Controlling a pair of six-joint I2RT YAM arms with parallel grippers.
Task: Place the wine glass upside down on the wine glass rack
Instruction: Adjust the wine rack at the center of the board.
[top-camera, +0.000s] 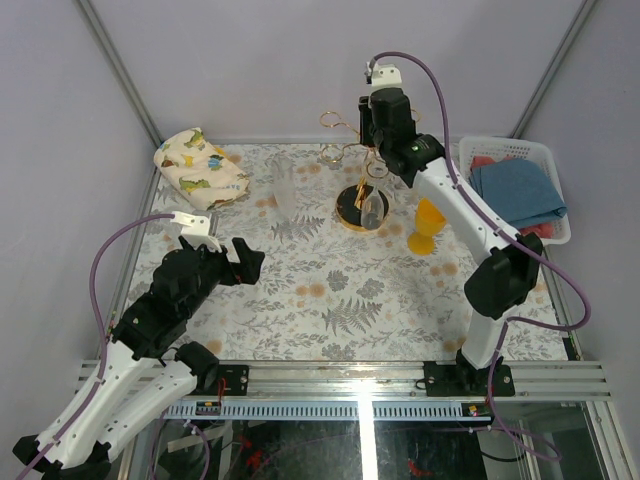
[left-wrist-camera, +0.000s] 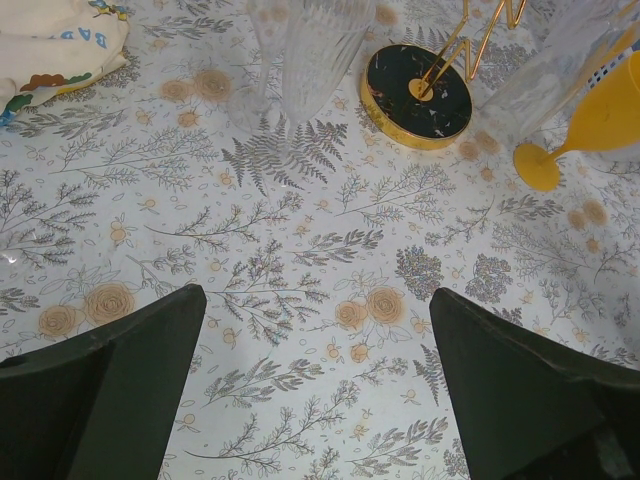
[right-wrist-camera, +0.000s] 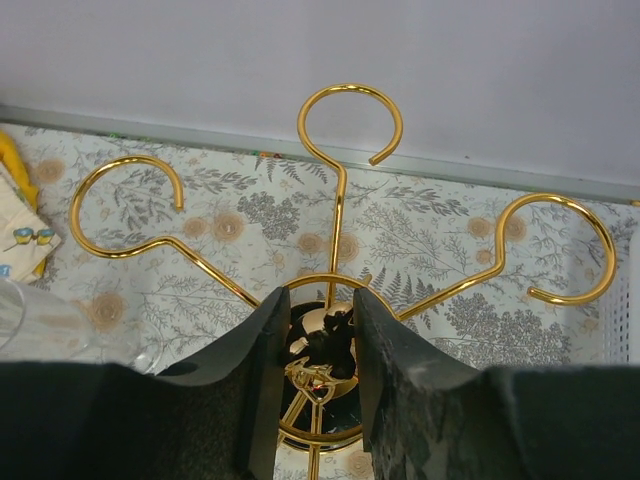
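The gold wire wine glass rack (top-camera: 345, 150) stands at the back centre on its round black base (top-camera: 350, 208). A clear wine glass (top-camera: 373, 207) hangs upside down on the rack's near side, its bowl over the base; it also shows in the left wrist view (left-wrist-camera: 555, 70). My right gripper (top-camera: 377, 152) is right above the rack's crown. In the right wrist view its jaws (right-wrist-camera: 320, 300) stand a narrow gap apart with the crown's gold ring (right-wrist-camera: 335, 335) showing between them and its hooks curling out above them. My left gripper (top-camera: 232, 262) is wide open and empty above the table (left-wrist-camera: 317, 293).
A tall ribbed clear glass (top-camera: 285, 190) stands left of the rack. A yellow goblet (top-camera: 428, 225) stands to its right. A printed cloth (top-camera: 200, 165) lies at the back left. A white basket (top-camera: 515, 150) with blue and red cloths sits at the right edge.
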